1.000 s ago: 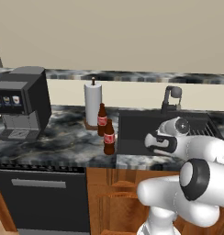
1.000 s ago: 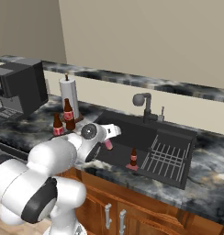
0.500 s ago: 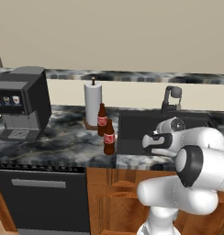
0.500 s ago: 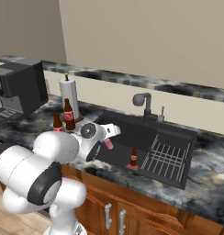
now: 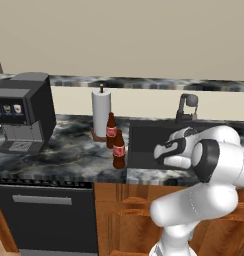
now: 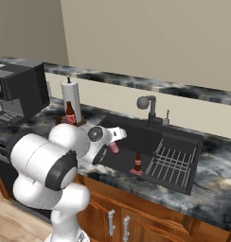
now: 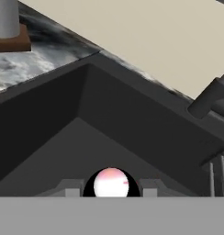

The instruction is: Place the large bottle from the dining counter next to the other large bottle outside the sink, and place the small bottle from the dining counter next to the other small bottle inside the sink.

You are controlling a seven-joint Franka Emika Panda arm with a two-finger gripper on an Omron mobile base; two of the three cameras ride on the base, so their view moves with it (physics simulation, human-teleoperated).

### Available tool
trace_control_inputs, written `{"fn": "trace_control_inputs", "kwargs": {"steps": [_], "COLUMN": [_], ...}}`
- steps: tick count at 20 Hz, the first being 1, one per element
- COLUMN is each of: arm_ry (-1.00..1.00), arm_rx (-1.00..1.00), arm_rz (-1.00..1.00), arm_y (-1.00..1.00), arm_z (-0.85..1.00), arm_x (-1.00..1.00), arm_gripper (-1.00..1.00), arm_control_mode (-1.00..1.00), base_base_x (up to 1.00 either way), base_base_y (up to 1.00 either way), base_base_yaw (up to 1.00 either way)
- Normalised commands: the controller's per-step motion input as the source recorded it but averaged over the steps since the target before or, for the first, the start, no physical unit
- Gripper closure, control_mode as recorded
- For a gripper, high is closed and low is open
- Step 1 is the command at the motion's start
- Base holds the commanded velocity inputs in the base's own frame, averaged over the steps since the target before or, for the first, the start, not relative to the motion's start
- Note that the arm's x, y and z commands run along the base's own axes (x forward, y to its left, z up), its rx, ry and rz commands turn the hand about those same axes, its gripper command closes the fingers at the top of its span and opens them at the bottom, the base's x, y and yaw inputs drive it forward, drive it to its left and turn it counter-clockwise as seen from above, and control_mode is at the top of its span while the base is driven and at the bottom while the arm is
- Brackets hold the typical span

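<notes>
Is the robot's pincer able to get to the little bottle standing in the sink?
Probably not to grab it: the pincer is shut on a small pink bottle. The way to the little bottle in the sink looks free, though.

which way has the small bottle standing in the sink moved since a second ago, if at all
No. The other small bottle stands at the same spot on the sink floor, just left of the dish rack, as before.

Two tall dark brown glass bottles [image 5: 118,150] [image 5: 111,130] stand upright together at the dark recessed sink's [image 6: 150,142] nine o'clock; a short pink bottle [image 6: 113,147] hangs tilted above its basin.
</notes>
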Motion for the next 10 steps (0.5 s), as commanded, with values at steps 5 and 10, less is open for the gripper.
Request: {"fn": "trace_control_inputs", "kwargs": {"steps": [5, 10], "arm_ry": [0.0, 0.0], "arm_rx": [0.02, 0.02], "arm_rz": [0.04, 0.03], "arm_y": [-0.09, -0.11], "arm_z": [-0.18, -0.04], "arm_x": [0.0, 0.04], "arm_gripper": [1.0, 1.0], "arm_control_mode": [-1.0, -1.0], "base_base_x": [0.0, 0.0], "base_base_y": [0.0, 0.0], "base_base_yaw": [0.0, 0.0]}}
